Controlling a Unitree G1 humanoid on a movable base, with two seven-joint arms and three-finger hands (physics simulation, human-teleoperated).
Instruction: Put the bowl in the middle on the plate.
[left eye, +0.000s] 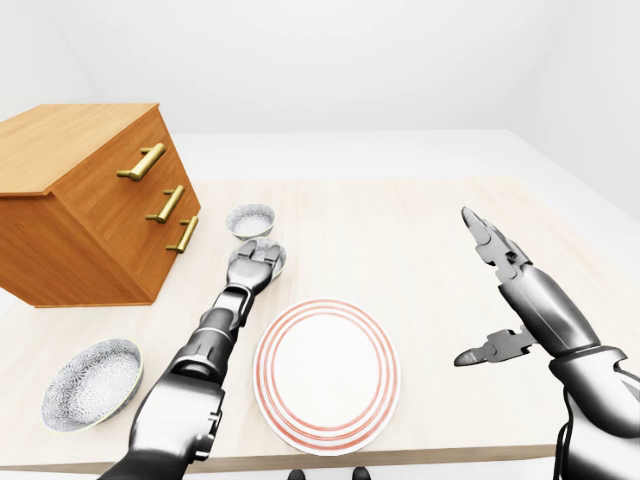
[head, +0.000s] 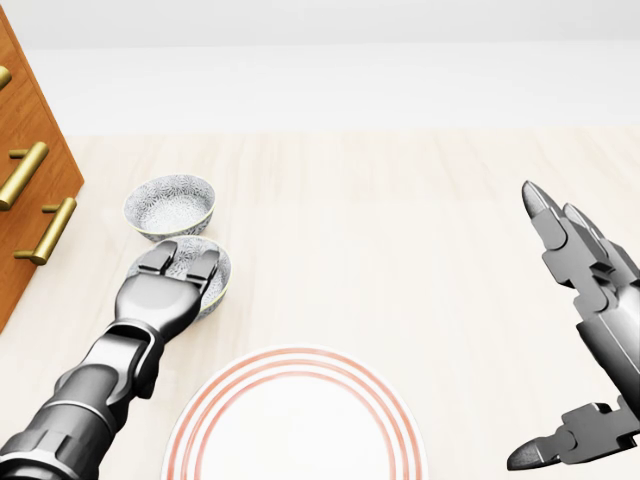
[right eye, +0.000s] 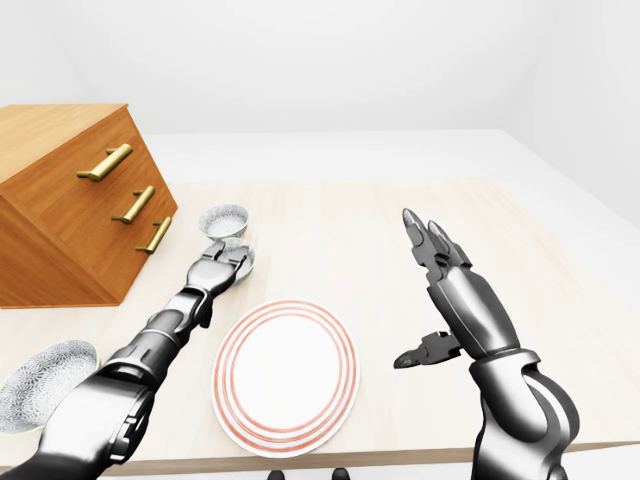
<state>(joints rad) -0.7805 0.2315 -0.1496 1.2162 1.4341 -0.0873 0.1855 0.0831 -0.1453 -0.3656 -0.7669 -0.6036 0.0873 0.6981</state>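
Three patterned bowls stand on the wooden table. The middle bowl (head: 215, 278) sits just above the red-ringed plate (head: 295, 425) in the head view, with a second bowl (head: 170, 205) above it. The third bowl (left eye: 92, 383) lies at the bottom left of the left-eye view. My left hand (head: 182, 258) lies over the middle bowl, its fingers curled over the near rim into the bowl; the thumb is hidden. My right hand (head: 555, 335) hovers open at the right, away from everything.
A wooden dresser (left eye: 90, 200) with brass handles stands on the table's left side, close to the upper bowl. The table's near edge (left eye: 400, 455) runs just below the plate.
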